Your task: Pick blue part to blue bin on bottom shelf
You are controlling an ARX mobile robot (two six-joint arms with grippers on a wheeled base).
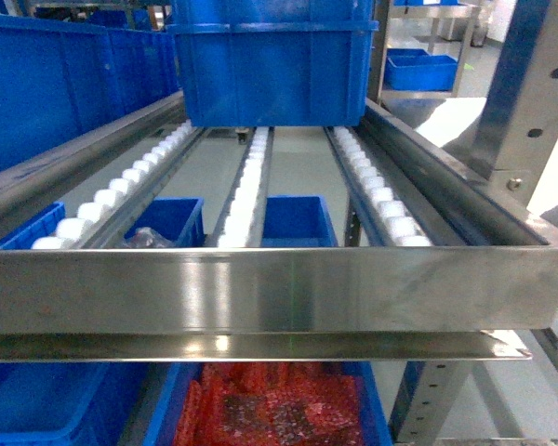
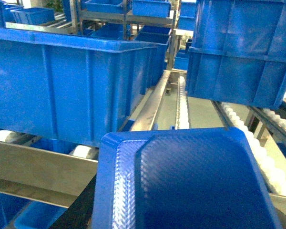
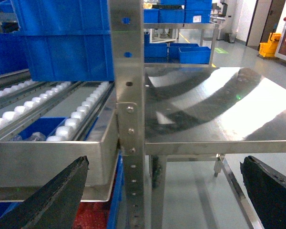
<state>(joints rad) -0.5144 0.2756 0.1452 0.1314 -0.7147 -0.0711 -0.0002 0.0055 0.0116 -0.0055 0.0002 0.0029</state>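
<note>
Poised with the right gripper (image 3: 164,164) spread wide and empty beside the steel post (image 3: 128,119), likely to search, with the blue bin (image 1: 270,74) on the roller shelf (image 1: 260,288), and the left fingers gripping a blue crate.

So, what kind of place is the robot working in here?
Most likely a factory or warehouse parts-storage area. Steel flow racks carry rows of white rollers, big blue plastic crates stand on them, and a bare steel worktable stands beside the rack on a smooth floor.
</note>
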